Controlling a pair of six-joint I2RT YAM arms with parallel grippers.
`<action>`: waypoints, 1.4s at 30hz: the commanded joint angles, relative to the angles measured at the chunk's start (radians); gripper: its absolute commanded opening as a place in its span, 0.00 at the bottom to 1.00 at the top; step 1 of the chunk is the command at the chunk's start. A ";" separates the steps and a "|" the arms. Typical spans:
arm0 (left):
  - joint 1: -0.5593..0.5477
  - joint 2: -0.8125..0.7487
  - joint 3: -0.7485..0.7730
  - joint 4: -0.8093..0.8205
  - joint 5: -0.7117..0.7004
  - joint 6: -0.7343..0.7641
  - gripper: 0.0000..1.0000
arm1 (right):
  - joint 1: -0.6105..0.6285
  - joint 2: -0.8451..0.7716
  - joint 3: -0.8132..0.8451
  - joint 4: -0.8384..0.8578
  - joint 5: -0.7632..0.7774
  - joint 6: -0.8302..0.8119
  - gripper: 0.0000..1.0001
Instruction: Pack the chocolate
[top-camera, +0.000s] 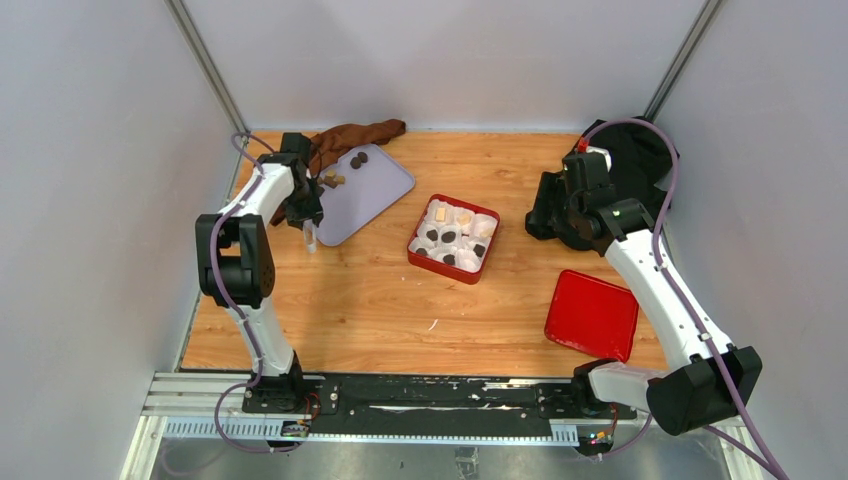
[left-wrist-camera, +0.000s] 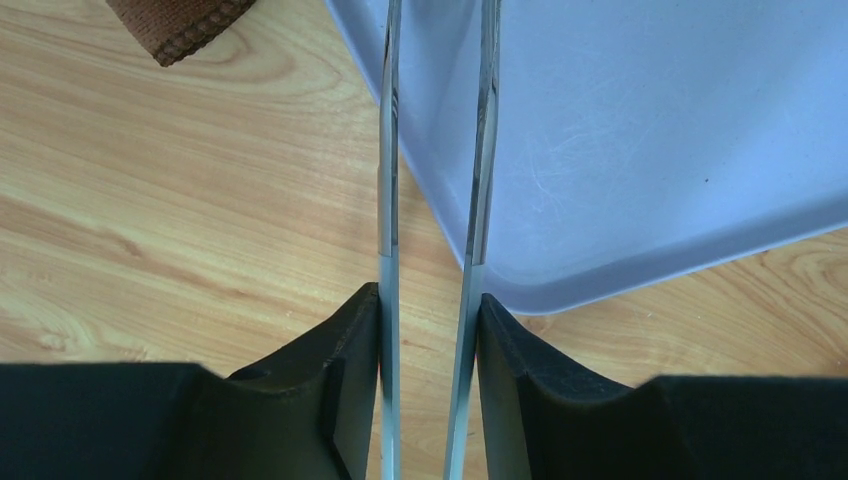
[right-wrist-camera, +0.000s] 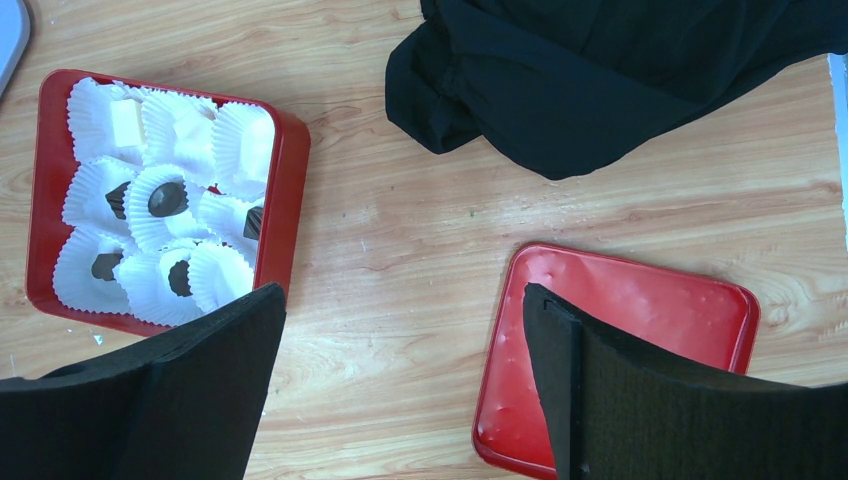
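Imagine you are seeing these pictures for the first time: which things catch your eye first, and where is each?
The red box at mid-table stands out, its white paper cups part-filled with chocolate. A flat red lid lies at the near right. At back left a lavender tray holds more chocolate, with the left gripper holding metal tongs at its edge.

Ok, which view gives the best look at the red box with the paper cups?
Right wrist: the red box is close, so single cups and chocolates can be told apart, though a finger hides one corner. Top external shows it whole but small. Left wrist misses it, showing the tweezers and lavender tray.
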 joint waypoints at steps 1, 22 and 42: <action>0.006 -0.016 0.013 -0.005 0.017 0.022 0.06 | -0.007 -0.002 0.007 -0.026 0.013 0.004 0.92; -0.198 -0.370 -0.133 -0.029 0.194 0.159 0.00 | -0.007 0.032 0.022 -0.004 -0.006 0.012 0.92; -0.760 -0.244 -0.085 -0.031 0.400 0.235 0.00 | -0.008 -0.008 -0.005 -0.019 0.015 0.020 0.92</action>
